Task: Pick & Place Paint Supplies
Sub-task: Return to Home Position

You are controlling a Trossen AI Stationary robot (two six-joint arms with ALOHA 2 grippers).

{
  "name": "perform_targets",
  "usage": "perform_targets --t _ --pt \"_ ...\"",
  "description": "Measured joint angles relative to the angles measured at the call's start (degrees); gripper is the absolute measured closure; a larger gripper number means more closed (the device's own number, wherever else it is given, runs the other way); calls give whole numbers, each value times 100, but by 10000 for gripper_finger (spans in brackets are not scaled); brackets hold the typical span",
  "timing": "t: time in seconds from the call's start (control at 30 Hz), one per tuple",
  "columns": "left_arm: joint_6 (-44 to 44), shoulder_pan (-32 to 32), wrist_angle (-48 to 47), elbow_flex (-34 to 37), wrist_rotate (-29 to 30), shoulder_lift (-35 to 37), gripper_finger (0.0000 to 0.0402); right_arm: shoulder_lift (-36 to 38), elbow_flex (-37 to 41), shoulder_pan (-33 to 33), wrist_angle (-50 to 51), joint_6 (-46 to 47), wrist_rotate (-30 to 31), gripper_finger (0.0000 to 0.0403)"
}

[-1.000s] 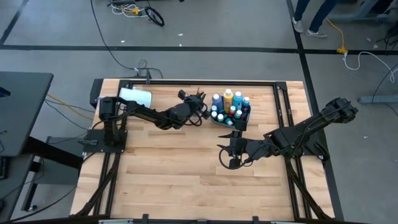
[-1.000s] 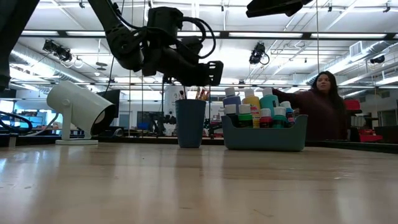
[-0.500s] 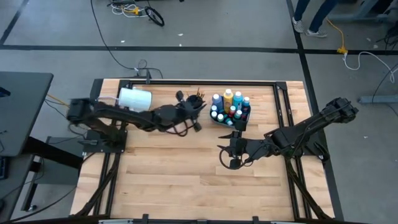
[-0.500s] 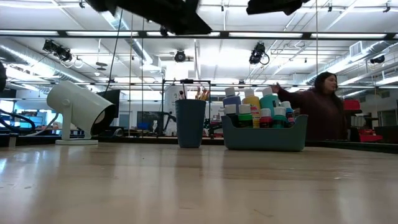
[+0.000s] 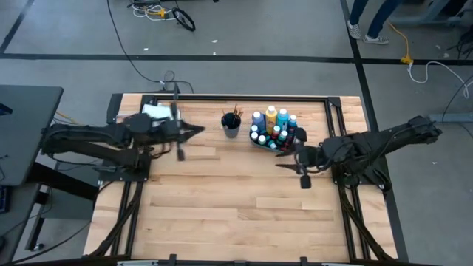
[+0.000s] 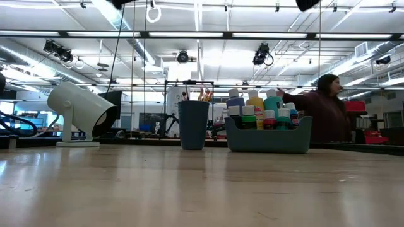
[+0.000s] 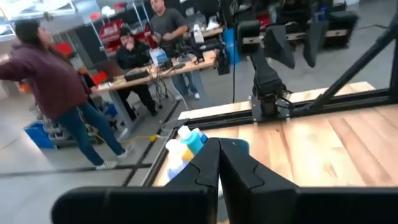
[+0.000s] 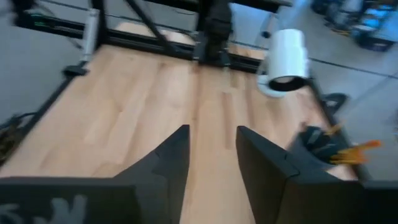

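High view places both arms clear of the supplies. The left gripper (image 5: 194,132) hangs over the bench (image 5: 222,214) between the white cylinder (image 5: 155,112) and the blue cup (image 5: 231,127). Its wrist view shows the fingers clenched together on nothing. The right gripper (image 5: 293,170) hovers near the tray's front corner, and its wrist view shows the fingers spread and empty.

The paintbrushes (image 5: 233,114) stand bunched in the cup, tips above the rim. The paint bottles (image 5: 272,127) sit packed upright in the tray (image 6: 268,140), which stands just beside the cup at the back of the bench. In the low view a person (image 6: 325,110) stands in the room behind.

Sorting looks finished, with only the retreat to rest left.

The bottles are probably light, rigid plastic with smooth sides. Packed this tightly, only the white caps and shoulders offer a grip, and a pinch across the cap from above would suit. The brushes are likely thin, stiff and quick to roll or tilt. They are best taken mid-handle above the rim and lifted straight up so the light cup does not tip.
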State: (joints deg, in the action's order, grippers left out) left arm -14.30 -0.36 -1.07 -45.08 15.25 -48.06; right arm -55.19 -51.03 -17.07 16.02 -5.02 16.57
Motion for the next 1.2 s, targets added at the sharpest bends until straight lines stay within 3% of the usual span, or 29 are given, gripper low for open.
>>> perform_targets --t 0.3,0.6,1.03,1.2 --pt "-90 9 803 2356 -135 2582 389 1147 1519 378 -700 -32 -1363 337" --pt "-3 9 863 3396 -387 4695 387 2332 2115 596 -942 -795 -2304 366" --pt "184 9 870 3892 -816 4524 386 4137 3521 928 -1390 -540 -2311 366" --pt "424 8 1555 4457 -988 4524 394 4542 3962 987 -1551 -444 -2307 365"
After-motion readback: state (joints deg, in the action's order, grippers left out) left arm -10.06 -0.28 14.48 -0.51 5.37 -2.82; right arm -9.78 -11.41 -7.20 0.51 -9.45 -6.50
